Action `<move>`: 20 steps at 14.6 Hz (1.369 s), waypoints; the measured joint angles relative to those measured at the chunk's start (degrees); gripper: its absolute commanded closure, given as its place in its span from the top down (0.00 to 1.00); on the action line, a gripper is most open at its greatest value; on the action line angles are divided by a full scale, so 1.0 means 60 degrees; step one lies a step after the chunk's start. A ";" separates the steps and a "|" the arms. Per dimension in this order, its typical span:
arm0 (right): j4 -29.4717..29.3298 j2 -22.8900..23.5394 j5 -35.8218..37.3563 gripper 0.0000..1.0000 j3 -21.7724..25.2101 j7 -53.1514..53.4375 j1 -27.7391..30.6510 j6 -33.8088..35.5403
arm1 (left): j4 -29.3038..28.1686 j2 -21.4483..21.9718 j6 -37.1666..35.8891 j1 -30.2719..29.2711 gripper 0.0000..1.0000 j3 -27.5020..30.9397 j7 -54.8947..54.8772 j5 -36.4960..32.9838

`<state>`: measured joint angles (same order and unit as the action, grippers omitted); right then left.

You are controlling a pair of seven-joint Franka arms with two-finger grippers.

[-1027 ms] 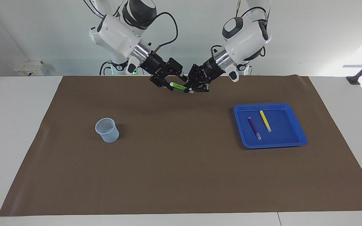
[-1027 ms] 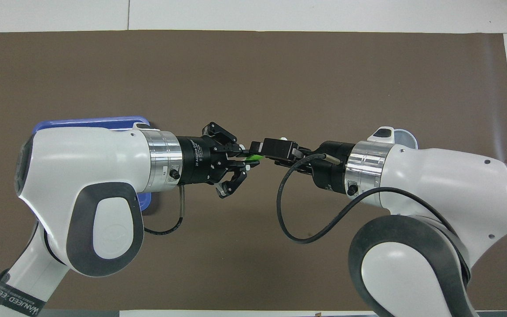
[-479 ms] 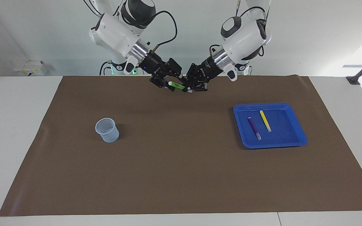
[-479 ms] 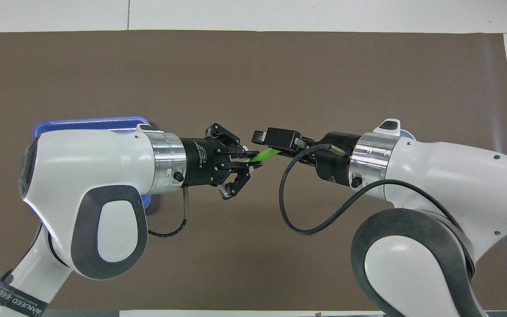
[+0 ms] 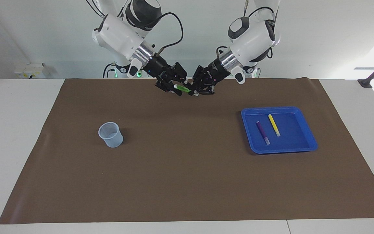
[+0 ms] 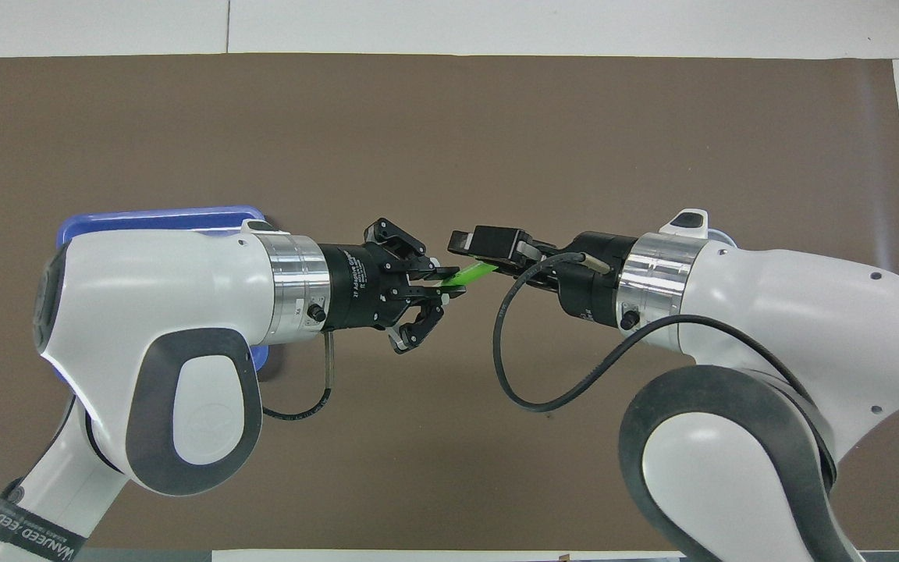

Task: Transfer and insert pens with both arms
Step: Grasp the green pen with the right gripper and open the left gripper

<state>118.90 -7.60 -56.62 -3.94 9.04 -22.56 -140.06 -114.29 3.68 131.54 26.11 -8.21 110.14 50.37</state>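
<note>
Left pincer (image 5: 192,92): mine, clamped on the green pen (image 5: 182,88), up over the middle of the mat.
Right pincer (image 5: 176,91): at the pen's pale end; whether it grips yet I cannot tell.
Green pen: slim, stiff, light, smooth plastic; I judge it slippery, so hold it across the barrel, clear of my other pincer's grip.
Cup (image 5: 110,134): translucent, thin-walled, round, upright on the mat toward my right arm's end.
Tray (image 5: 307,129): blue, glossy, shallow, rounded corners, toward my left arm's end.
Purple pen (image 5: 262,132), yellow pen (image 5: 274,124): lying in the tray, side by side, apart.
Counter (image 5: 21,130): white, under the matte brown mat.
</note>
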 measured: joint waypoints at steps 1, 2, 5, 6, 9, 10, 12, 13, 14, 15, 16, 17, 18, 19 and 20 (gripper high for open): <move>0.0000 0.0000 0.0000 0.62 -0.0003 0.0000 -0.0006 0.0012 | -0.0001 0.0000 0.0001 0.0000 0.00 0.0000 0.0000 0.0000; 0.0000 0.0000 0.0000 0.62 -0.0005 0.0000 -0.0006 0.0078 | -0.0001 0.0000 0.0005 0.0000 0.00 0.0000 0.0000 0.0001; -0.0008 0.0000 0.0000 0.60 0.0003 0.0000 0.0016 0.0314 | -0.0001 0.0000 0.0016 0.0000 0.00 0.0000 0.0000 0.0001; -0.0012 -0.0001 0.0000 0.59 0.0004 0.0000 0.0042 0.0326 | -0.0001 0.0000 0.0022 0.0000 0.00 0.0000 0.0000 0.0001; -0.0016 0.0000 0.0000 0.55 0.0025 -0.0001 0.0099 0.0353 | -0.0001 0.0000 0.0043 0.0000 0.00 0.0000 0.0000 0.0001; -0.0020 0.0000 0.0000 0.51 0.0033 -0.0001 0.0113 0.0362 | -0.0001 0.0000 0.0048 0.0000 0.00 0.0000 0.0000 0.0001; -0.0040 0.0000 0.0000 0.43 0.0039 -0.0003 0.0122 0.0366 | -0.0001 0.0000 0.0057 0.0000 0.00 0.0000 0.0000 0.0001; -0.0048 -0.0001 0.0000 0.41 0.0039 -0.0003 0.0125 0.0366 | -0.0001 0.0000 0.0059 0.0000 0.00 0.0000 0.0000 0.0001; -0.0049 0.0000 0.0000 0.32 0.0040 -0.0003 0.0127 0.0369 | -0.0001 0.0000 0.0060 0.0000 0.00 0.0000 0.0000 0.0001; -0.0049 0.0000 0.0000 0.06 0.0039 -0.0003 0.0127 0.0377 | -0.0001 0.0000 0.0062 0.0000 0.00 0.0000 0.0000 0.0001; -0.0044 0.0000 0.0014 0.00 0.0041 -0.0005 0.0131 0.0386 | -0.0001 0.0003 0.0072 0.0000 0.00 0.0004 0.0000 0.0001; -0.0026 0.0005 0.0027 0.00 0.0045 -0.0011 0.0160 0.0397 | 0.0000 0.0025 0.0092 -0.0001 0.00 0.0029 0.0000 0.0005; -0.0018 0.0014 0.0033 0.00 0.0044 -0.0040 0.0187 0.0408 | -0.0005 0.0052 0.0092 0.0000 0.00 0.0039 0.0000 0.0005; -0.0020 0.0013 0.0034 0.00 0.0044 -0.0050 0.0191 0.0419 | -0.0006 0.0052 0.0092 0.0000 0.00 0.0037 0.0000 0.0005; -0.0020 0.0013 0.0034 0.00 0.0045 -0.0050 0.0195 0.0429 | -0.0007 0.0052 0.0092 0.0000 0.00 0.0036 0.0000 0.0005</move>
<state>118.78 -7.52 -56.41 -3.67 8.74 -21.39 -137.49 -114.33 3.99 132.09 26.11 -8.00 110.15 50.40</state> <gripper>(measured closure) 0.819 0.833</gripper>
